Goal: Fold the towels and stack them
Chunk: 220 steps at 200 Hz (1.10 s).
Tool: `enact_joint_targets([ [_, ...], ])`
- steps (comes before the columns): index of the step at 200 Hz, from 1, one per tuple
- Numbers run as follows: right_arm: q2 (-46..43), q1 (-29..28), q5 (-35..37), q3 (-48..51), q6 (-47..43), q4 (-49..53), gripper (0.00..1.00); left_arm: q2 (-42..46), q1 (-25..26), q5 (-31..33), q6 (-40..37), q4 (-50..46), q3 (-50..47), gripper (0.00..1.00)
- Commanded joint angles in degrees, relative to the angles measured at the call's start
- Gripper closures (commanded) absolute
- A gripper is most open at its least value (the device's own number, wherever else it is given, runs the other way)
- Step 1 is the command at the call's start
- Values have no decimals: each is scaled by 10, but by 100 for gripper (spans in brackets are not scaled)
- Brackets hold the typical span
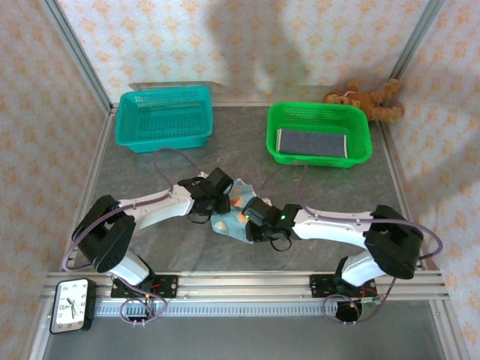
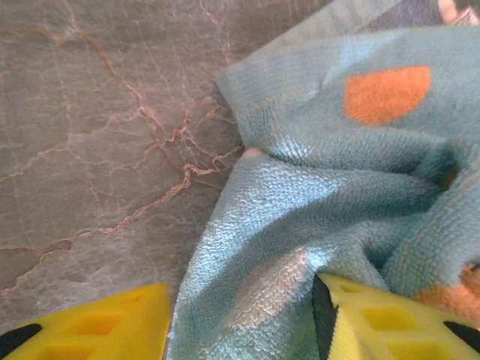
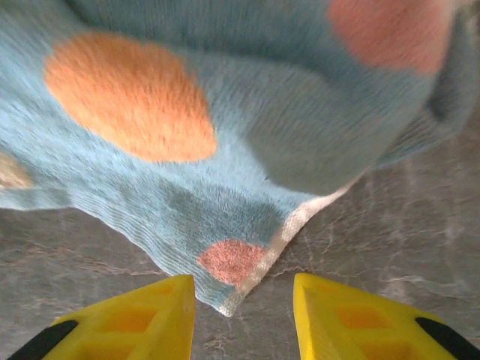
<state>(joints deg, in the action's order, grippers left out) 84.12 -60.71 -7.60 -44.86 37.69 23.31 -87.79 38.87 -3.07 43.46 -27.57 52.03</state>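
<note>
- Dotted teal towel [image 1: 227, 223] crumpled on the counter [image 1: 337, 187], centre of frame.
- Left end effector [image 2: 240, 330] spread, towel fold between its fingers.
- Right end effector [image 3: 244, 315] spread, towel corner just ahead.

I see a teal basket [image 1: 161, 139] at the far left of the grey marbled surface [image 1: 240, 131], and a green basket [image 1: 318, 159] to its right. A brown teddy bear [image 1: 371, 101] lies just behind the green one. A white clock [image 1: 73, 305] lies at the near left corner.
</note>
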Motion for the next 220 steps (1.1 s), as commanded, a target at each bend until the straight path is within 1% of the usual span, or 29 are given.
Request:
enact_joint_targets([
  [1, 35, -23, 50, -16, 19, -10, 61, 51, -14, 1, 5, -8, -2, 43],
  [28, 79, -47, 56, -34, 20, -14, 60, 90, -29, -4, 17, -14, -25, 41],
  [35, 89, -52, 58, -39, 19, -12, 62, 102, -31, -2, 21, -15, -32, 41],
  [43, 102, -57, 59, -46, 18, -8, 72, 114, -34, 0, 24, -19, -38, 41],
  [53, 111, -62, 62, -50, 17, -2, 81, 129, -37, 4, 24, -26, -44, 41],
  [61, 111, -62, 64, -52, 18, 3, 95, 142, -40, 8, 26, -33, -48, 41],
  [66, 107, -63, 69, -54, 19, 8, 100, 149, -43, 10, 24, -36, -51, 41],
  [80, 85, -62, 90, -66, 14, 32, 100, 171, -46, 15, 24, -42, -59, 41],
  [96, 50, -60, 136, -101, -4, 84, 100, 192, -46, 18, 23, -43, -67, 40],
  [112, 20, -42, 169, -147, -26, 137, 100, 200, -46, 16, 23, -40, -75, 40],
  [149, -32, 32, 169, -224, -69, 181, 100, 190, -46, -5, 23, -27, -82, 39],
  [179, -28, 83, 171, -285, -95, 214, 100, 182, -44, -29, 30, 0, -97, 40],
  [199, -29, 109, 172, -302, -100, 223, 100, 168, -36, -42, 34, 17, -103, 40],
  [220, -36, 128, 176, -307, -100, 220, 100, 154, -22, -38, 37, 27, -103, 40],
])
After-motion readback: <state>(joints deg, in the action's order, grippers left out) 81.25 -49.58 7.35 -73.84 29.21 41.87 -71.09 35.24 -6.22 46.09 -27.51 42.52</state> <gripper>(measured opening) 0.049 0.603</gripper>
